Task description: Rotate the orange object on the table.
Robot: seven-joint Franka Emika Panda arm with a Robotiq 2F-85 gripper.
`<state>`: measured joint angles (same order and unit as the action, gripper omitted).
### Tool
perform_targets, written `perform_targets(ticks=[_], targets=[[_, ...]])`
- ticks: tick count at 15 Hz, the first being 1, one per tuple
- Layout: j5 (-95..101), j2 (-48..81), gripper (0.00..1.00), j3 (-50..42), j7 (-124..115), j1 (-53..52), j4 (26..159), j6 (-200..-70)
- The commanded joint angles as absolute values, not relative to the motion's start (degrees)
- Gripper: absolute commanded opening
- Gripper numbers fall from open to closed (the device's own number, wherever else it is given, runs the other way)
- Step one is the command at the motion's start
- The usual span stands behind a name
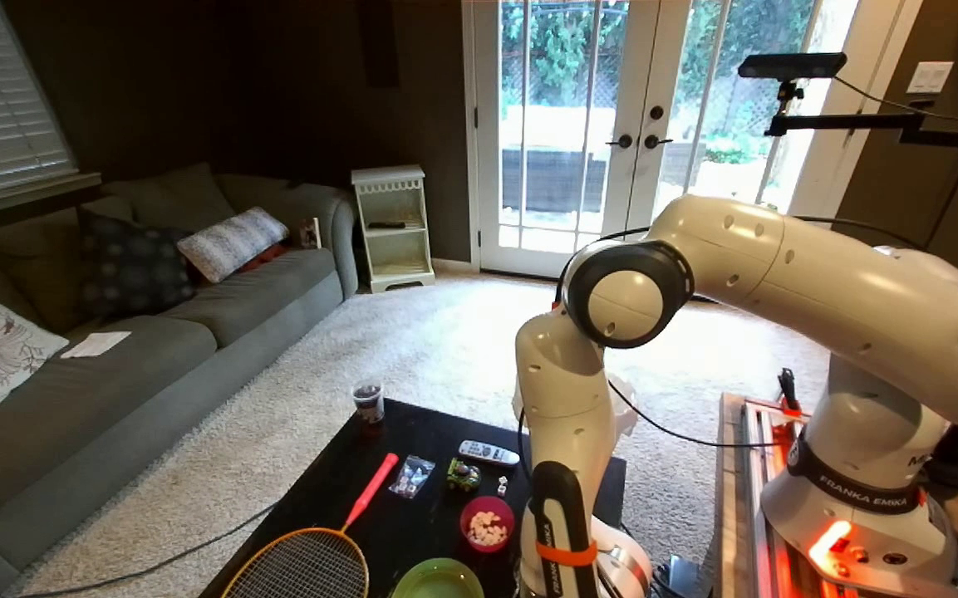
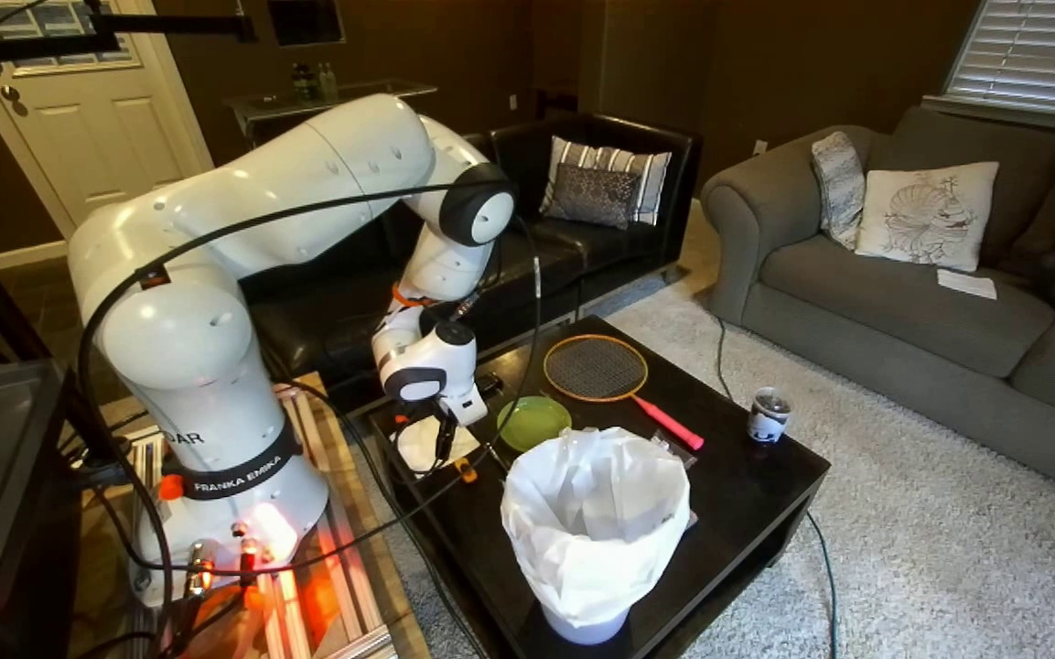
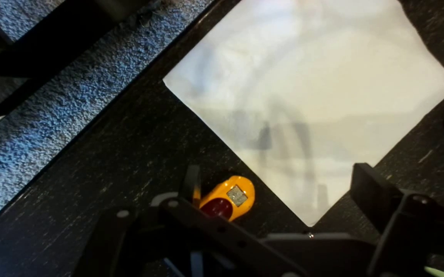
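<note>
Judging the orange object [image 3: 231,197] (six o'clock, wrist view) light and stiff, we'd pinch its sides, hand [image 3: 277,179] spread wide.

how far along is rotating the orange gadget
Done: the tool is open near the orange gadget. In hand: perhaps the approach, one finger partly hiding it in the wrist view. Left: probably gripping and turning, as nothing is held; no turn can be confirmed.

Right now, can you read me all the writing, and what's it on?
"FRANKA EMIKA": black band on the robot's base.
"FRANKA", sideways: dark strip on the arm; rest unclear.
"AR", start cut off: white casing above that band.
"M", rest hidden: same casing.
Too small: marks on remote and cup.
</note>
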<state>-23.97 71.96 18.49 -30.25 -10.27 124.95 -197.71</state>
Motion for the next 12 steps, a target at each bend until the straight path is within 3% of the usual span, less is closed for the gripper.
perform_targets(ticks=[1,12], targets=[[-24.7,72.0,1.0,18.6,-29.7,-10.3,124.8,-197.6],[-23.2,71.3,1.0,17.4,-27.6,-11.8,124.9,-197.3]])
